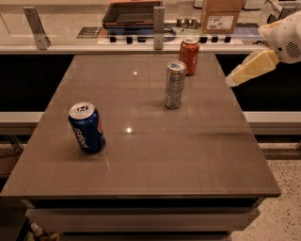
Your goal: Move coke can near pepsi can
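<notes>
The orange-red coke can (pixel 189 56) stands upright near the far edge of the grey table (pixel 150 155), right of centre. The dark blue pepsi can (pixel 87 127) stands at the left, nearer the front. My gripper (pixel 231 81) comes in from the upper right with a cream-coloured finger pointing down-left. It hovers off the table's right edge, to the right of the coke can and apart from it. It holds nothing.
A taller slim silver-grey can (pixel 175 84) stands just in front of the coke can. Behind the table runs a counter with metal posts (pixel 158 21), a dark tray (pixel 131 13) and a cardboard box (pixel 221 15). Floor shows at the lower right.
</notes>
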Action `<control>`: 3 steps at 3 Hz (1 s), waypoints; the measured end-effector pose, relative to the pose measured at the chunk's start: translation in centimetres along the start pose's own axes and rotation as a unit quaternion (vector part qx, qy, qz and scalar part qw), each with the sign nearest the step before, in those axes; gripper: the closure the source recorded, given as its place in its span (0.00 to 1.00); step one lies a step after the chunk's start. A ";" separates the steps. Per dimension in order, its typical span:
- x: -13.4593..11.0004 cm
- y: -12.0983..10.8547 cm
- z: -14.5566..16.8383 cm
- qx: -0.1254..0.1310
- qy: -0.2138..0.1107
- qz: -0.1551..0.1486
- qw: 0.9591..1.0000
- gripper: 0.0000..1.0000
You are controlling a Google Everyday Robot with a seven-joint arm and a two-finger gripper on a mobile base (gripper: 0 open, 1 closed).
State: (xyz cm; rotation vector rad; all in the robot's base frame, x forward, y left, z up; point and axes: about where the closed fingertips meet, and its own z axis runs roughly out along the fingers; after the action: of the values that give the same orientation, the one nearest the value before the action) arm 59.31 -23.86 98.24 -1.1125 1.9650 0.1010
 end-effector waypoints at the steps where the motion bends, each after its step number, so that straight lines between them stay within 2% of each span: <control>1: 0.2 -2.2 2.4 0.012 -0.023 0.044 0.999 0.00; 3: 0.5 -4.4 6.0 0.031 -0.047 0.104 0.993 0.00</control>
State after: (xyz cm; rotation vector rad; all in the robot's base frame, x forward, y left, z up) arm 66.24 -24.18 95.48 -0.8463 1.9806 0.1986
